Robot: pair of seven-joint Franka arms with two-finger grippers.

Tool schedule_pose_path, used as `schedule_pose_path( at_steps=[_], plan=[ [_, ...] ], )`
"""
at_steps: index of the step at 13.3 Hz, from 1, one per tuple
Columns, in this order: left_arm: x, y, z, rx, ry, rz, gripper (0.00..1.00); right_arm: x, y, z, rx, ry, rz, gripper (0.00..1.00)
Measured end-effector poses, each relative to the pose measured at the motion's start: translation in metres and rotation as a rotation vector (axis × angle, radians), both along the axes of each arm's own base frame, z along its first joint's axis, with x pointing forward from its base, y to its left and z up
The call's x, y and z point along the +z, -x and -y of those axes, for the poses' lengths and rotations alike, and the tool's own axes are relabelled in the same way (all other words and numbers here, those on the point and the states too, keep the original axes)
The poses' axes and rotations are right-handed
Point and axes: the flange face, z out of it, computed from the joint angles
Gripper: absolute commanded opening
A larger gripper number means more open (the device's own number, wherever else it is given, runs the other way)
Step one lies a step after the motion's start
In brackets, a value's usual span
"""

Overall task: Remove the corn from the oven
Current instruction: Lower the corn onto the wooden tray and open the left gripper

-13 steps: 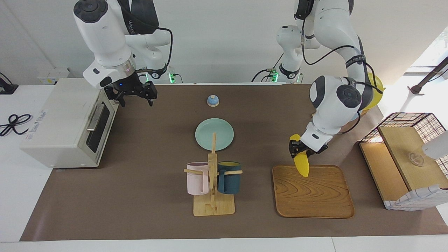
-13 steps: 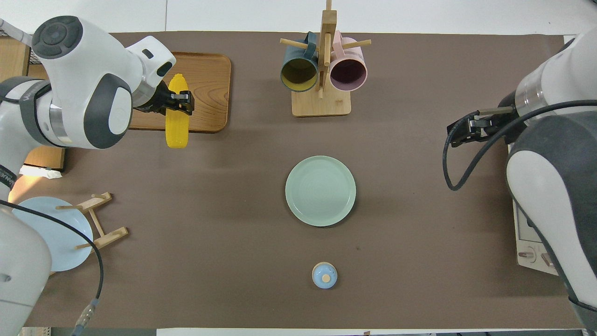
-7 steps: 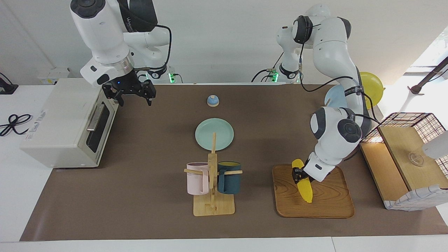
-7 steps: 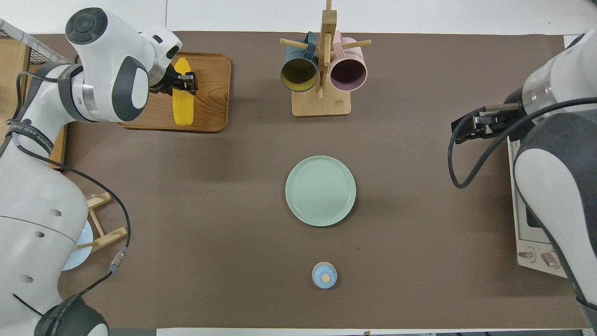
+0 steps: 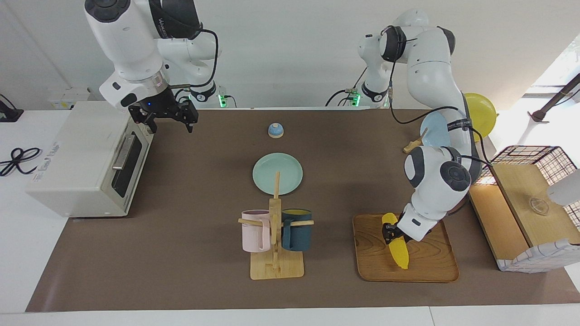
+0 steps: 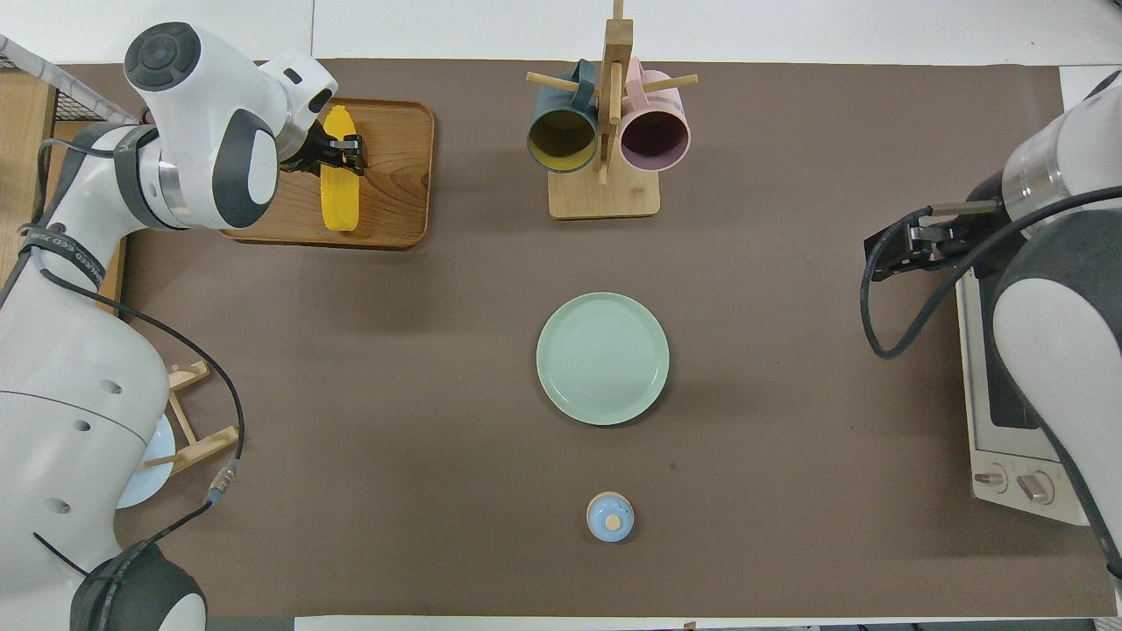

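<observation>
The yellow corn (image 5: 397, 248) (image 6: 339, 188) lies slanted low over the wooden tray (image 5: 430, 268) (image 6: 394, 202), toward the left arm's end of the table. My left gripper (image 5: 390, 232) (image 6: 338, 152) is shut around the cob's middle. Whether the cob's tip rests on the tray I cannot tell. The cream-white oven (image 5: 77, 158) (image 6: 1008, 456) stands at the right arm's end with its glass door closed. My right gripper (image 5: 168, 127) (image 6: 894, 256) hangs open and holds nothing, in the air over the table beside the oven's upper front corner.
A mug rack (image 5: 275, 253) (image 6: 605, 188) with a pink and a dark blue mug stands mid-table. Nearer the robots are a green plate (image 5: 277, 173) (image 6: 602, 358) and a small blue knobbed lid (image 5: 275, 130) (image 6: 610, 516). A wire-and-wood basket (image 5: 530, 199) flanks the tray.
The left gripper carried the corn down and away from the robots, from the tray's near edge to low over its middle. The right gripper barely moved.
</observation>
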Motion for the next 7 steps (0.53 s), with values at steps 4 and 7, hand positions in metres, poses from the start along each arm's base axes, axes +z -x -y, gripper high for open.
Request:
schedule_pose_path(
  at_steps=[4, 7],
  plan=[
    [0.000, 0.000, -0.001, -0.001, -0.001, -0.004, 1.00, 0.002, 0.003, 0.014, -0.028, -0.008, -0.028, 1.00],
    [0.019, -0.001, -0.008, 0.005, -0.001, -0.011, 1.00, 0.006, 0.004, 0.014, -0.027, -0.008, -0.022, 1.00]
  ],
)
